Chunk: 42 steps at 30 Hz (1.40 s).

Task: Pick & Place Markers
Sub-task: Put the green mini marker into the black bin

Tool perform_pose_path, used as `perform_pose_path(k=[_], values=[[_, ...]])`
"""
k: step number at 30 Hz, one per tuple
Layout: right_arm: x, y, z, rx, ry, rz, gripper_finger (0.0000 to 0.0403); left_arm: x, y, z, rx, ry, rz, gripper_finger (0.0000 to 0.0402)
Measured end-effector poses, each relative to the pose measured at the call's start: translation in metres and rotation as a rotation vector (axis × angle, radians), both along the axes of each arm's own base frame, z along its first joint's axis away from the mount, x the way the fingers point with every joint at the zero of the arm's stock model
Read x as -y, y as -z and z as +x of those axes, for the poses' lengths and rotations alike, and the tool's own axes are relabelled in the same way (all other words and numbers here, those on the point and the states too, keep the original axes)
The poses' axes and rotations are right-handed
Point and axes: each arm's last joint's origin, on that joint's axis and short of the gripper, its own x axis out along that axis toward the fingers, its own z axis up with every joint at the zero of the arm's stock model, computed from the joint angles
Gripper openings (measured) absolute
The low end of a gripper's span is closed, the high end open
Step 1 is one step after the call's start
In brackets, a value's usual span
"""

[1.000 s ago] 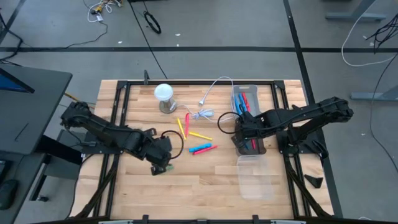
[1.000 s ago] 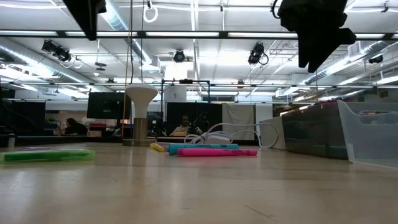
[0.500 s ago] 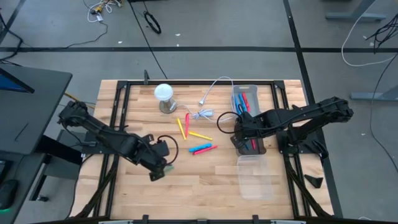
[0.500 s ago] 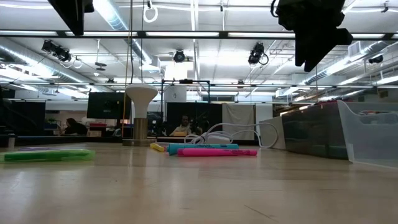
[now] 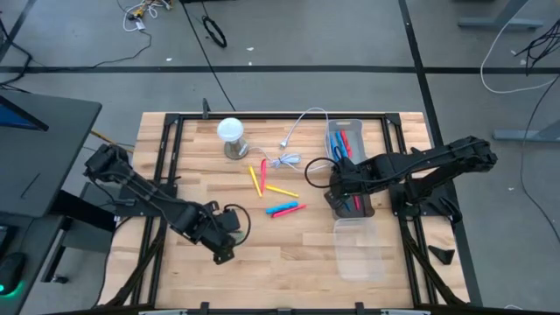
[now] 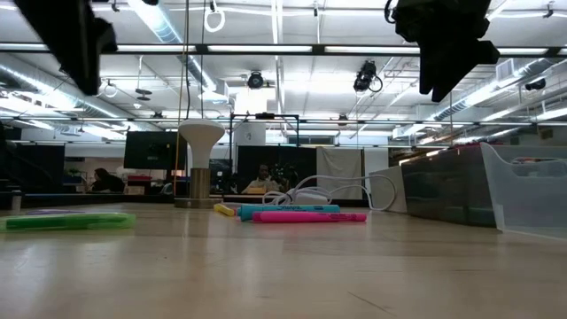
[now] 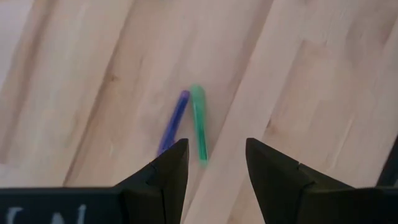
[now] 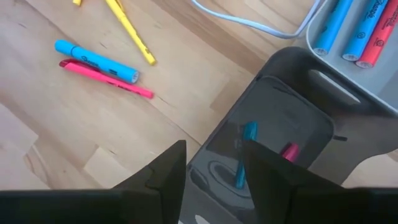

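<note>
A green marker (image 7: 199,124) and a purple marker (image 7: 173,121) lie flat on the wood side by side, their far ends touching; the low view shows the green marker (image 6: 67,221) at left. My left gripper (image 7: 214,146) hangs open above them, touching nothing, near the table's front left (image 5: 222,249). Blue (image 5: 277,209), pink (image 5: 291,209), yellow (image 5: 280,190) and red (image 5: 262,169) markers lie mid-table. My right gripper (image 8: 214,149) stands open over a dark bin (image 5: 352,201) holding a blue marker (image 8: 244,155) and a pink one (image 8: 288,150).
A clear tray (image 5: 344,138) with blue and red markers (image 8: 348,28) stands beyond the dark bin, and a clear container (image 5: 357,249) on its near side. A white-domed stand (image 5: 231,136) and a white cable (image 5: 296,144) sit at the far middle. Black rails frame the table.
My left gripper has sunk and drifted toward the table's near edge, turning a little, and now hangs over the green and purple markers. Its fingers keep the same gap. The markers have not moved.
</note>
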Motion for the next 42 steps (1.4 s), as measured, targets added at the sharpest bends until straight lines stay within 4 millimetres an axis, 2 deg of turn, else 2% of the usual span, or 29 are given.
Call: perform_pose_path(k=[7, 18, 24, 31, 42], values=[[0.0, 0.0, 0.002, 0.014, -0.019, -0.003, 0.0159, 0.005, 0.029, -0.006, -0.006, 0.035, -0.077, 0.0167], [0.0, -0.001, 0.002, 0.02, -0.017, -0.013, 0.0159, 0.001, 0.061, -0.011, 0.03, -0.035, -0.128, 0.0167], [0.001, -0.001, 0.003, 0.033, -0.01, -0.03, 0.0159, 0.002, 0.075, -0.006, 0.027, -0.068, -0.085, 0.0167], [0.001, -0.001, 0.003, 0.034, -0.007, -0.032, 0.0159, 0.006, 0.107, 0.0, -0.049, -0.133, -0.026, 0.0167], [0.001, -0.001, 0.004, 0.037, -0.018, -0.035, 0.0159, 0.004, 0.112, 0.004, -0.046, -0.141, 0.005, 0.016]])
